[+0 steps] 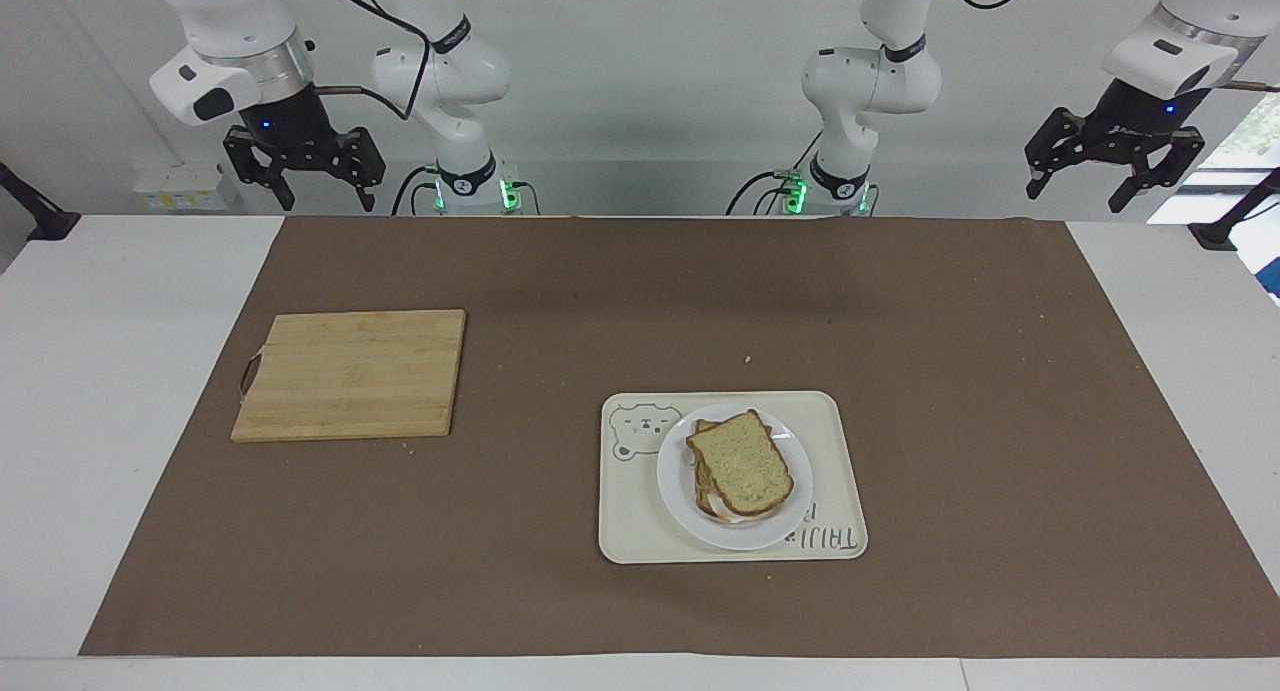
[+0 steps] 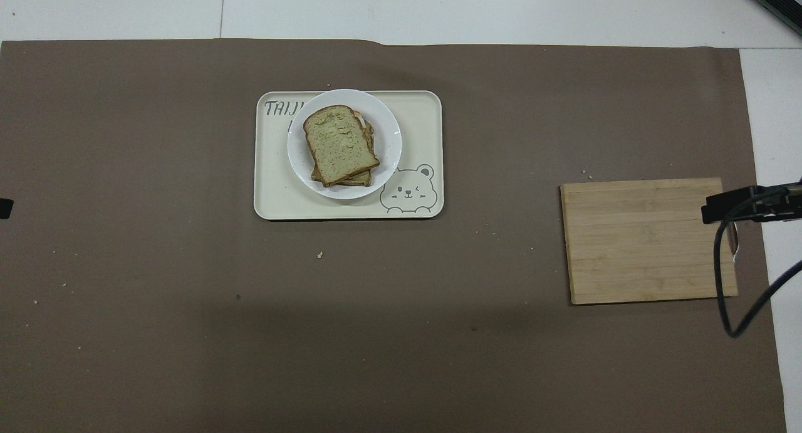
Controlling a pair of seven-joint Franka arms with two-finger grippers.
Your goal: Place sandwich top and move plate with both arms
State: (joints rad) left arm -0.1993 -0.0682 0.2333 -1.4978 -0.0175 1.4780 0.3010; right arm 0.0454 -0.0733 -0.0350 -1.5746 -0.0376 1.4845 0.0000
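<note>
The sandwich top (image 1: 742, 463) (image 2: 340, 143), a speckled slice with a brown crust, lies on a stack of bread on the round white plate (image 1: 676, 493) (image 2: 387, 138). The plate sits on a cream tray. My right gripper (image 1: 327, 203) hangs open and empty in the air over the cutting board, by the right arm's end of the brown mat. My left gripper (image 1: 1076, 199) hangs open and empty over the mat at the left arm's end. Both are well away from the plate.
The cream tray (image 1: 630, 531) (image 2: 276, 192) with a bear drawing lies on the brown mat (image 1: 560, 301). A bamboo cutting board (image 1: 350, 374) (image 2: 645, 239) lies toward the right arm's end, nearer to the robots than the tray. Crumbs dot the mat.
</note>
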